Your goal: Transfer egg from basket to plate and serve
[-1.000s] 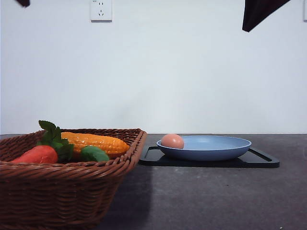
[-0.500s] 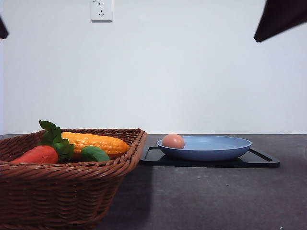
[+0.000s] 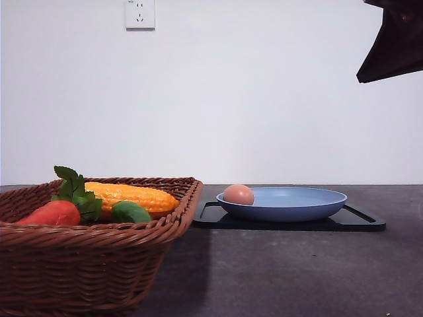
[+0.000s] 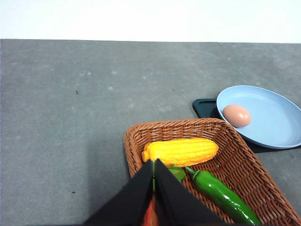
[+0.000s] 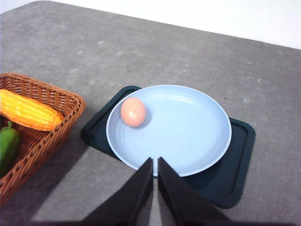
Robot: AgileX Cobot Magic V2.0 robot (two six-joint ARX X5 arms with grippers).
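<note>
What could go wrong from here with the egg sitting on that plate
The egg lies loose near the rim of the plate, on the basket side, so it may roll off if the plate or the black tray under it is jolted or tilted in serving. The right pincer looks shut high up and well short of the plate; coming down like that, it might knock the plate instead of gripping it.

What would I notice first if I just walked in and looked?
Probably the bright yellow corn lying in the brown basket on the left, next to a red carrot and a green pepper. Then the little egg sitting at the left edge of the blue plate, which rests on a black tray.
</note>
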